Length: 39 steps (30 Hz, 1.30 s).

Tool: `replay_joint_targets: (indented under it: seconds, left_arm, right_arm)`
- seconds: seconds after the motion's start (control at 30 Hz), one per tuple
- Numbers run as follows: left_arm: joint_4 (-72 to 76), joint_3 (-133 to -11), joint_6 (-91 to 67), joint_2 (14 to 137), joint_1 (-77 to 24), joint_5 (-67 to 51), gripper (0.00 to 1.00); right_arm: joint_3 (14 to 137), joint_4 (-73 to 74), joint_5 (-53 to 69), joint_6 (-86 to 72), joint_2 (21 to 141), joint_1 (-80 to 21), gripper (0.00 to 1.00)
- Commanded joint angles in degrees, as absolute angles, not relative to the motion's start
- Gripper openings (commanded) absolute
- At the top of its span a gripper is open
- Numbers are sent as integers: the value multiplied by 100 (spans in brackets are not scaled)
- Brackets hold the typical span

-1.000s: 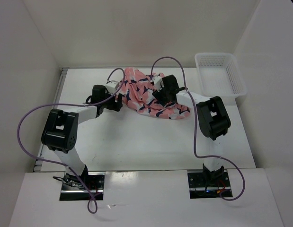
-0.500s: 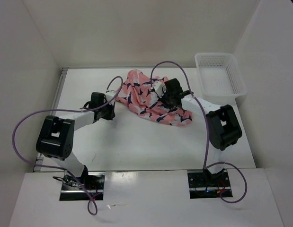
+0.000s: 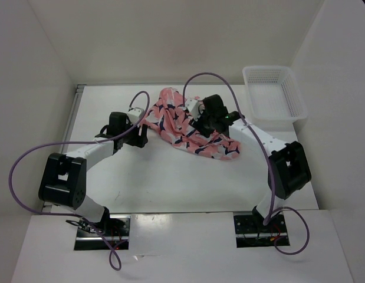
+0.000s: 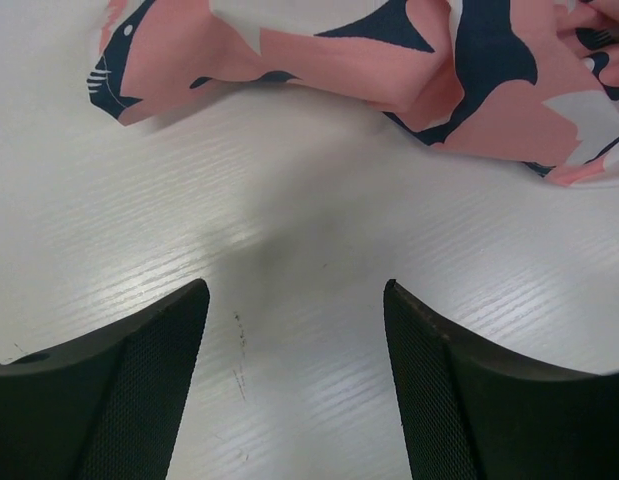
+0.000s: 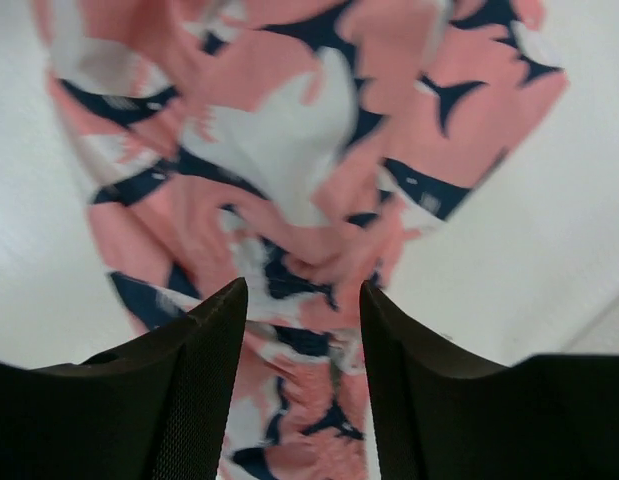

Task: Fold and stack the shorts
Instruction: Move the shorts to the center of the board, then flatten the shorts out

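Note:
The shorts (image 3: 185,122), salmon-pink with navy and white shapes, lie crumpled at the back middle of the table. My left gripper (image 3: 141,131) sits low just left of them. In the left wrist view it (image 4: 294,292) is open over bare table, and the shorts (image 4: 469,80) lie just ahead of its tips, apart from them. My right gripper (image 3: 197,117) hovers over the heap's right half. Seen from the right wrist, it (image 5: 302,292) is open, with rumpled shorts (image 5: 289,150) beneath and between the fingers, not pinched.
A white perforated basket (image 3: 270,69) stands at the back right corner of the table. White walls close in the table (image 3: 170,177) on the left, back and right. Purple cables loop over both arms.
Both grippers closed and have opened again. The shorts slid a little toward the near right. The left elbow swung outward left, the right elbow outward right.

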<state>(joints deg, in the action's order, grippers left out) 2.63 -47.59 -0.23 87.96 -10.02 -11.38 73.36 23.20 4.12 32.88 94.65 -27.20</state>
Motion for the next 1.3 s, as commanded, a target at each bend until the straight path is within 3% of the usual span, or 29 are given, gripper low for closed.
replay_joint_targets:
  seconds: [0.0, 0.23, 0.37, 0.53, 0.63, 0.67, 0.7, 0.9, 1.0, 1.03, 1.27]
  left_arm:
    - [598, -4957, 0, 8684, -993, -1038, 78]
    - [598, -4896, 0, 8631, -993, -1160, 78]
    - [650, -4896, 0, 8631, -993, -1213, 79]
    - [650, -4896, 0, 8578, -993, -1213, 79]
    - [650, -4896, 0, 8517, -993, -1213, 79]
    - [589, -4896, 0, 8456, -993, -1265, 79]
    - [589, -4896, 0, 8455, -993, -1266, 79]
    - [475, -4956, 0, 8341, -993, -1266, 79]
    - [360, -5158, 0, 8341, -993, -1371, 79]
    - [291, -5255, 0, 8393, -993, -1371, 83]
    - [-211, -6274, 0, 8946, -993, -2222, 95]
  right_arm:
    - [7006, 2224, 379, 3164, 9404, -3163, 53]
    - [6364, 1513, -26, 2953, 9553, -3419, 54]
    - [6477, 1205, -298, 2901, 9957, -3419, 62]
    - [6697, 950, -430, 2742, 10484, -3366, 62]
    - [6750, 809, -570, 2794, 10661, -3314, 52]
    - [6750, 756, -571, 2795, 10722, -3313, 46]
    - [6750, 756, -641, 2865, 10723, -3313, 34]
    - [6935, 1124, -423, 3251, 10337, -3261, 0]
    - [6987, 1817, -20, 3593, 9812, -3261, 0]
    - [6987, 2054, 139, 3751, 9635, -3330, 0]
    - [5426, 3822, 1222, 5641, 7218, -3629, 0]
